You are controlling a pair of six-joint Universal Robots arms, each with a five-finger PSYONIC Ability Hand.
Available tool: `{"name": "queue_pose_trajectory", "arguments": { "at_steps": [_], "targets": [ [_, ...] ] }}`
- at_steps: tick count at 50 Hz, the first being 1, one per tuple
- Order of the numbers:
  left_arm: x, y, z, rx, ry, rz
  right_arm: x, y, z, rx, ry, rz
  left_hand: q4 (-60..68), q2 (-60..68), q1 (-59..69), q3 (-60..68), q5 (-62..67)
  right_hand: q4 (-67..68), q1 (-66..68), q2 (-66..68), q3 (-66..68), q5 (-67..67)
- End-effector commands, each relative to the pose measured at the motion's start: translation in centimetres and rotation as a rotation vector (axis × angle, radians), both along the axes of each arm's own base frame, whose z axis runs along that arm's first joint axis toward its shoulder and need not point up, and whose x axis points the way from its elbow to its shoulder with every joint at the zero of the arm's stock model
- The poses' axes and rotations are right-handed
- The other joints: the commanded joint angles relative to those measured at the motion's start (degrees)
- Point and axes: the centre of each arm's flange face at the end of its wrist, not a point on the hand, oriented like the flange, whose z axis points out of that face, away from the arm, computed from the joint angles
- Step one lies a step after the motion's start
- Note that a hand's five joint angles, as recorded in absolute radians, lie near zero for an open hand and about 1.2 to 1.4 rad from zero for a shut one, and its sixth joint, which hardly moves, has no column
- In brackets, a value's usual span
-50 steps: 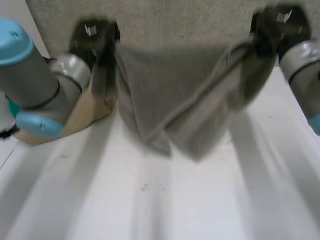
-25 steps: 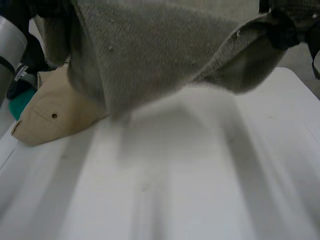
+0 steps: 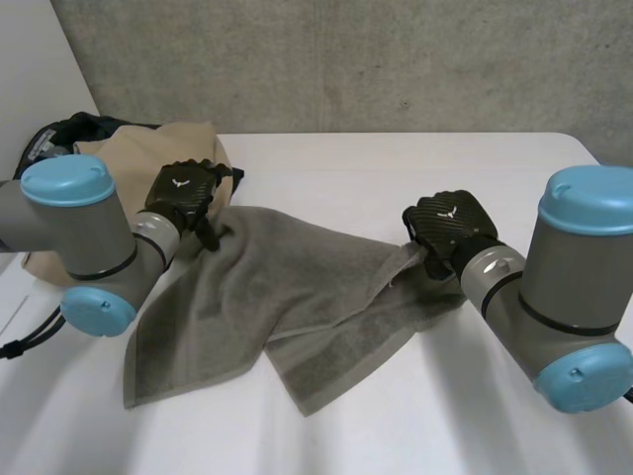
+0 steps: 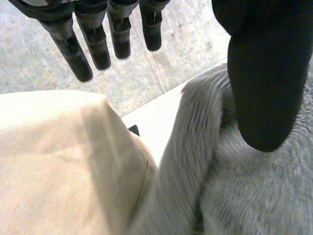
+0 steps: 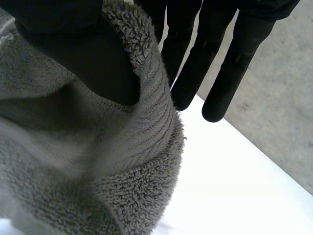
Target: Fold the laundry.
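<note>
Well, at the far left corner of the white table point(image 3: 396, 426) lay a tan cloth point(image 3: 188, 148) in a heap. A dark thing point(image 3: 64, 134) peeked out behind it, but I could not tell what it was.

Next came the left hand point(image 3: 183, 193), just beside the tan cloth. It sat on the far left corner of the grey towel point(image 3: 287, 297). In the left wrist view its fingers point(image 4: 78, 54) were straight and spread, up in the air, touching nothing. Its thumb point(image 4: 266, 88) rested on the fluffy towel. It was not holding anything.

The towel lay on the middle of the table, between the two hands. It was rumpled, and one part was flopped over another. One corner pointed to the near edge of the table.

The right hand point(image 3: 447, 223) sat at the right corner of the towel, nearer the right edge of the table. In the right wrist view its fingers point(image 5: 230, 63) were straight. The towel's edge stood up between them and the thumb point(image 5: 88, 54), which lay against the cloth. The fingers and thumb squeezed it.

Behind the table stood a grey wall point(image 3: 346, 59).
</note>
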Motion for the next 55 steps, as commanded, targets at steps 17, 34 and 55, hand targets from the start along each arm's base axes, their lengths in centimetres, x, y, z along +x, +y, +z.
{"name": "queue_pose_trajectory", "arguments": {
  "at_steps": [17, 34, 55],
  "targets": [
    [3.6, 14.9, 1.7, 0.148, -0.089, -0.020, -1.4, -1.0, -0.3, -0.026, 0.029, -0.134, 3.78, 3.49, 5.31, 3.17, 4.12, 11.42, 15.44, 12.80, 12.06, 11.67],
    [3.8, 17.4, -3.9, 0.189, -0.208, -0.080, -1.5, -1.2, -0.5, -0.036, 0.035, -0.161, 7.66, 7.36, 9.18, 7.05, 7.99, 11.42, 15.44, 12.80, 12.06, 11.67],
    [2.7, 15.1, -5.9, 0.189, -0.221, -0.086, -1.5, -0.9, -0.7, -0.036, 0.033, -0.152, 34.89, 34.59, 36.42, 34.28, 35.22, 11.42, 15.44, 12.80, 12.06, 11.67]
  ]
}}
